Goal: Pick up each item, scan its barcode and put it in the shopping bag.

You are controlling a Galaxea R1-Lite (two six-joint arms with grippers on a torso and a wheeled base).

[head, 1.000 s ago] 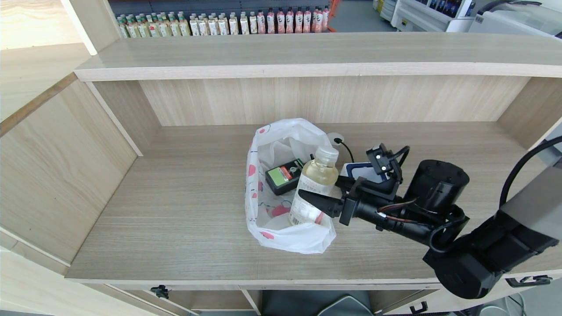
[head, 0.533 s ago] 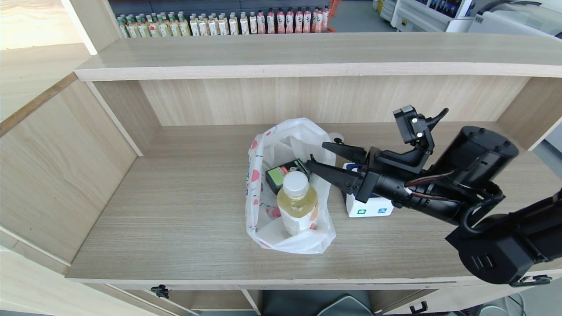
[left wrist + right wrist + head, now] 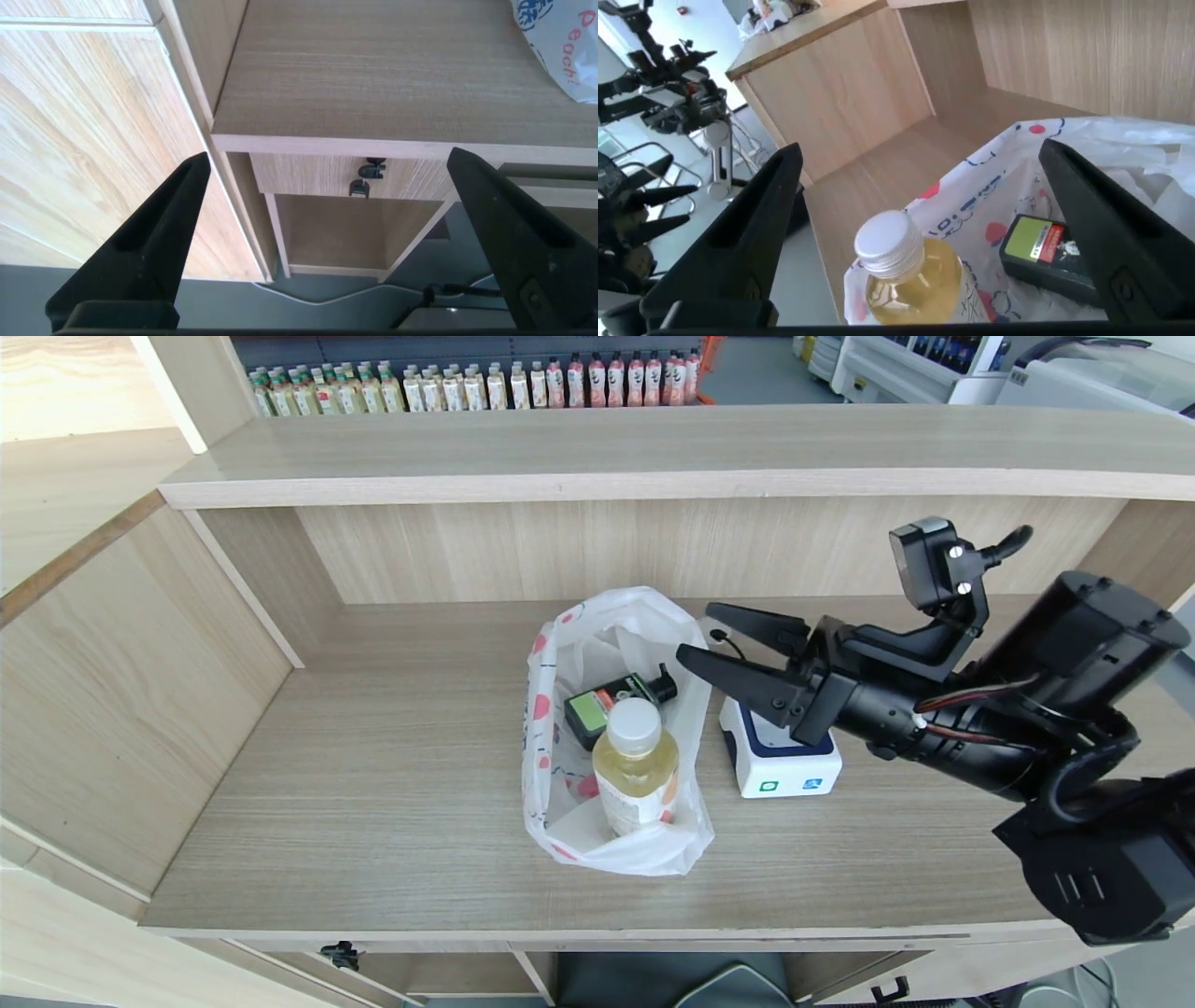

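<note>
My right gripper (image 3: 695,633) hangs wide open and empty by the rim of the shopping bag (image 3: 607,602), above the scanner (image 3: 780,770); the drink bottle (image 3: 635,765) stands upright inside the bag. I'd draw away high, clear of the plastic, so nothing snags or tips.

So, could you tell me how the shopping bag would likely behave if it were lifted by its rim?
Probably floppy: the shopping bag is thin, crumpled plastic. It would likely sag, weighted by the nearly full bottle and the dark item inside.
</note>
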